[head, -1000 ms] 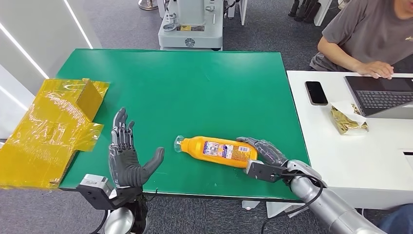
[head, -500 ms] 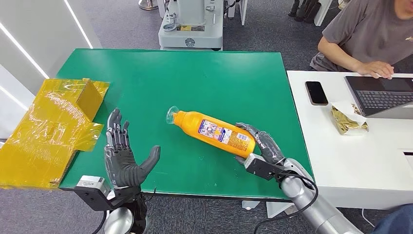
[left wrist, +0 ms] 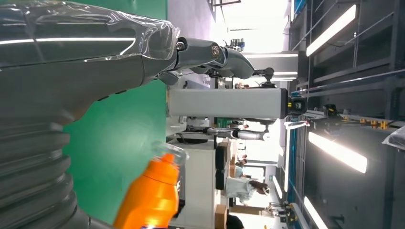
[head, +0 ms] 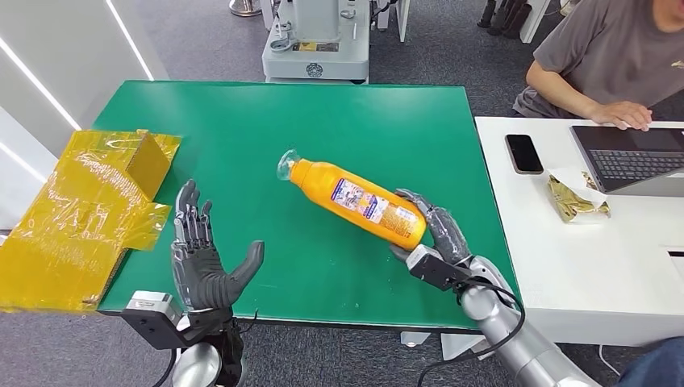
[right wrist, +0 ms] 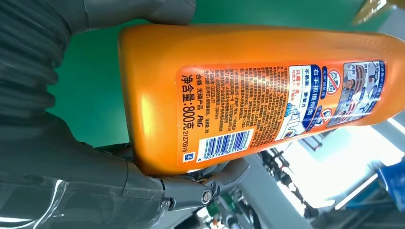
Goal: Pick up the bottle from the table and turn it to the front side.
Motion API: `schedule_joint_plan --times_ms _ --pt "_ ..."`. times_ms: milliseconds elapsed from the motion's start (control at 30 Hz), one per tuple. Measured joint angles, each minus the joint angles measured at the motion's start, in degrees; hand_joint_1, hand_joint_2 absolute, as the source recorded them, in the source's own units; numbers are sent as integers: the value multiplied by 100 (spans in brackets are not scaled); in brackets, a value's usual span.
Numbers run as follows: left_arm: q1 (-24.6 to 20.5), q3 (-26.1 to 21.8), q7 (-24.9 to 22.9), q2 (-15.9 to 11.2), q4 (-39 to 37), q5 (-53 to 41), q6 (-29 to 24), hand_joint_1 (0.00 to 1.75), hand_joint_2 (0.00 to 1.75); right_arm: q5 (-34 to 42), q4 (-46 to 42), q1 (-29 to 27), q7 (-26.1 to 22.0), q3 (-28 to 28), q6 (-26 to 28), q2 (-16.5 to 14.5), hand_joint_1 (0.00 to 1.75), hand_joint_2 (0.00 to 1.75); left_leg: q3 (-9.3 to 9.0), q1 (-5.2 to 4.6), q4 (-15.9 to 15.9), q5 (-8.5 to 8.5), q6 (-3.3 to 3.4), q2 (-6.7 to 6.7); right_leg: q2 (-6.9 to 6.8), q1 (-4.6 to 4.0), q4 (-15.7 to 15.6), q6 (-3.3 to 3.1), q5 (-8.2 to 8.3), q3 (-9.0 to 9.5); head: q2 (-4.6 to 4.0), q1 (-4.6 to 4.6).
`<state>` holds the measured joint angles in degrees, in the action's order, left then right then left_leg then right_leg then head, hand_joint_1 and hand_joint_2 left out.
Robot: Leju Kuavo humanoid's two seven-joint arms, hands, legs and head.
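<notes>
- The right hand [head: 431,234] grips the base end of the orange bottle [head: 355,201], fingers wrapped round it; the bottle is tilted, its clear cap pointing toward 10 o'clock over the green table [head: 363,121].
- Holding it by the base likely leaves the body free to turn toward the front side.
- The left hand [head: 202,262] waits at 7 o'clock with spread fingers and palm facing the bottle, holding nothing, probably ready to assist.
- The right wrist view shows the barcode and printed back label facing that camera, so the turn looks unfinished.
- The left wrist view catches the bottle's neck and cap against the room beyond.
</notes>
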<state>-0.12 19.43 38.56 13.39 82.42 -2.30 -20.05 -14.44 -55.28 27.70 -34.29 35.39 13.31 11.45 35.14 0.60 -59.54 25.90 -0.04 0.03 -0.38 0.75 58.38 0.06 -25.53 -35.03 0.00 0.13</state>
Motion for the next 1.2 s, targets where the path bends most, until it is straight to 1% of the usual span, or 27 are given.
schedule_joint_plan --times_ms 167,367,467,600,833,900,1033,1200 --pt "-9 -8 -11 -4 -66 133 -24 0 175 39 12 54 -180 -103 351 -160 175 175 -1 0 0 0 0 0 0 0 0 0 0 -1 0 -1" --pt "-29 -19 -51 -2 -176 261 42 0 175 55 -30 89 -322 -178 560 -305 175 175 0 0 0 0 0 0 1 0 0 0 0 -2 0 1" --pt "-124 -36 -113 0 -256 367 167 0 175 38 -150 84 -415 -205 800 -415 175 175 -1 0 0 0 0 1 2 0 0 0 0 -2 0 0" --pt "-290 -48 -195 1 -335 379 264 0 175 20 -400 58 -419 -221 1031 -597 175 175 -2 0 0 -1 -1 2 2 0 1 0 0 -3 0 0" --pt "-420 -48 -268 3 -419 384 313 0 175 41 -670 3 -412 -254 1084 -768 175 175 -2 0 0 -1 -1 2 2 0 1 -1 0 -3 0 0" --pt "-441 -48 -398 5 -449 452 381 0 175 56 -714 -15 -419 -264 1087 -799 175 175 -1 0 0 -1 -1 2 2 0 1 0 0 -3 0 0" --pt "-508 -44 -764 34 -527 661 711 0 175 35 -780 -65 -467 -260 1159 -897 175 175 -1 0 0 0 -1 2 2 0 1 0 0 -4 0 0" --pt "-597 -39 -882 51 -593 678 843 0 175 33 -826 -75 -499 -249 1207 -971 175 175 -2 0 0 -1 -1 2 3 0 1 -1 0 -4 0 0"
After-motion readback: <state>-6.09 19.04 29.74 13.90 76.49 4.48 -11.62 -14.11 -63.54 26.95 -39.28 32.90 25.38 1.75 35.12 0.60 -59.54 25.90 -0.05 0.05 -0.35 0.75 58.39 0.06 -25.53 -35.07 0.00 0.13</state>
